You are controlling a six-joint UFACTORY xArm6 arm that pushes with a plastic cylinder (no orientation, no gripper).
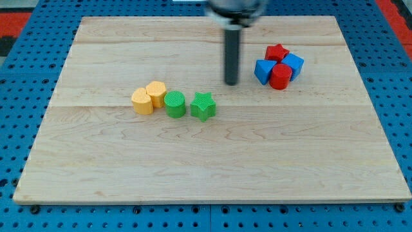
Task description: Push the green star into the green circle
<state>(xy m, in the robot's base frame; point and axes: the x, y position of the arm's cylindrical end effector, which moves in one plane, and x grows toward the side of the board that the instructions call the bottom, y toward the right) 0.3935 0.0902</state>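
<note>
The green star (203, 106) lies on the wooden board just right of the green circle (174, 104), with a narrow gap between them. My tip (231, 83) rests on the board above and to the right of the star, apart from it. The dark rod rises from the tip to the view's top edge.
Two yellow blocks (149, 98) sit to the green circle's left. A cluster of a red star (277, 53), a red cylinder (280, 76) and two blue blocks (262, 69) lies at the upper right. The wooden board (206, 167) sits on a blue pegboard.
</note>
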